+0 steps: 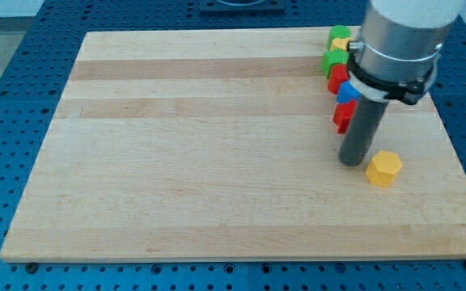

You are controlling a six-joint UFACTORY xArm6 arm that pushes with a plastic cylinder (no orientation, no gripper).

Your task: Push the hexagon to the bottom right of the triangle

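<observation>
Just right of my tip (352,162) lies the yellow hexagon (384,168), nearly touching, nothing held.

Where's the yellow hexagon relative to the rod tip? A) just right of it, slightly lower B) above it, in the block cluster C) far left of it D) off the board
A: the yellow hexagon sits just to the view's right of my tip, slightly lower, on the board.
</observation>
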